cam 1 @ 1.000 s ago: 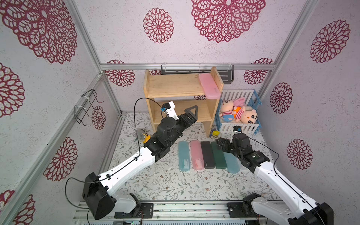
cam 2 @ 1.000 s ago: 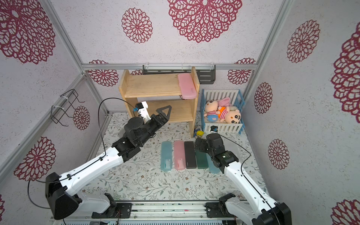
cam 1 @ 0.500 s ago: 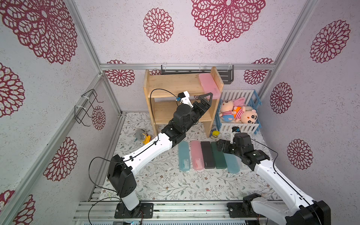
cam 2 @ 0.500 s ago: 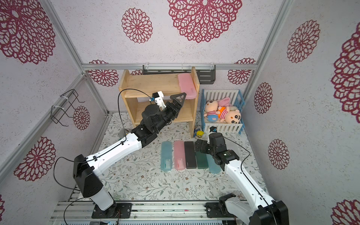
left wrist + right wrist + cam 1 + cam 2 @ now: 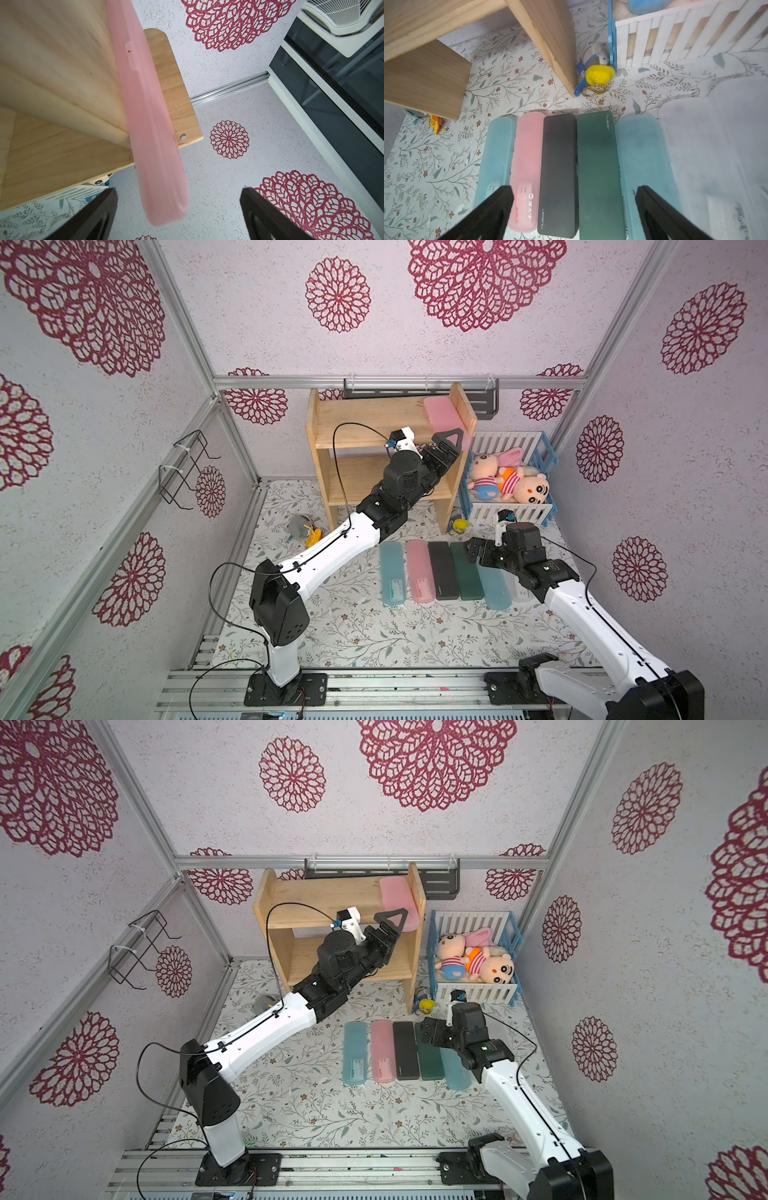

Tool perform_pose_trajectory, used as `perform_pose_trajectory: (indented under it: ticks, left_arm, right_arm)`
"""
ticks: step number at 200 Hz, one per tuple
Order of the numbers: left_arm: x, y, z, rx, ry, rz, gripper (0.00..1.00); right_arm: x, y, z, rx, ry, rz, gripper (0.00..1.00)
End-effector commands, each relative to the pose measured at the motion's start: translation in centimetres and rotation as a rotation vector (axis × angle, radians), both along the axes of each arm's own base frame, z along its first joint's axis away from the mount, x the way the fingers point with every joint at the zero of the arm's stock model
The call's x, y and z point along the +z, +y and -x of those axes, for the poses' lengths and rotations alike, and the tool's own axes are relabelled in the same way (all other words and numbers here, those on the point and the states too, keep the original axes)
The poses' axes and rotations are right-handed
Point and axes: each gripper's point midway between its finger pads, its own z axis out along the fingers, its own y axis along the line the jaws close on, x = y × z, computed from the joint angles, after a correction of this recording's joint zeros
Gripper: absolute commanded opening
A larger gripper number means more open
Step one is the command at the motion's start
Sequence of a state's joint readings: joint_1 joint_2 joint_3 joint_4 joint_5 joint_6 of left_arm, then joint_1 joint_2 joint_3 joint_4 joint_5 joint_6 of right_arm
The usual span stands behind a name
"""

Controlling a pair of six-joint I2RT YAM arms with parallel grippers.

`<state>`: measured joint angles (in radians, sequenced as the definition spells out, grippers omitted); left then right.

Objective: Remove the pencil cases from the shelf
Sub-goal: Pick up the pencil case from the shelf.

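Left gripper has climbed from the lower tier of the shelf to the top board's right front corner. Its jaws are spread, with the overhanging end of the last pink pencil case between them, untouched. Right gripper is unchanged, jaws apart, over the row of cases on the floral mat. The shelf's right side panel runs right beside the pink case, with the crib just beyond.

Left hand raised, spread — right hand low, spread.
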<state>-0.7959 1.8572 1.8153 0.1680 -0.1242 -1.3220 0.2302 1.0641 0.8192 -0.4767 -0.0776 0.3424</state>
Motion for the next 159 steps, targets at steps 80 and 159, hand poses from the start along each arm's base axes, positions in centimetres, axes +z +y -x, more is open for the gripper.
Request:
perform_pose_trajectory:
  ticks: [80, 159]
  left_arm:
    - [-0.2, 1.2, -1.0, 0.04, 0.021, 0.004, 0.83]
    - [-0.2, 1.5, -1.1, 0.057, 0.026, 0.0, 0.79]
  right_arm:
    - [2.3, 0.3, -0.6, 0.017, -0.062, -0.022, 0.99]
    - [2.6, 0.2, -0.6, 0.016, -0.065, -0.019, 0.99]
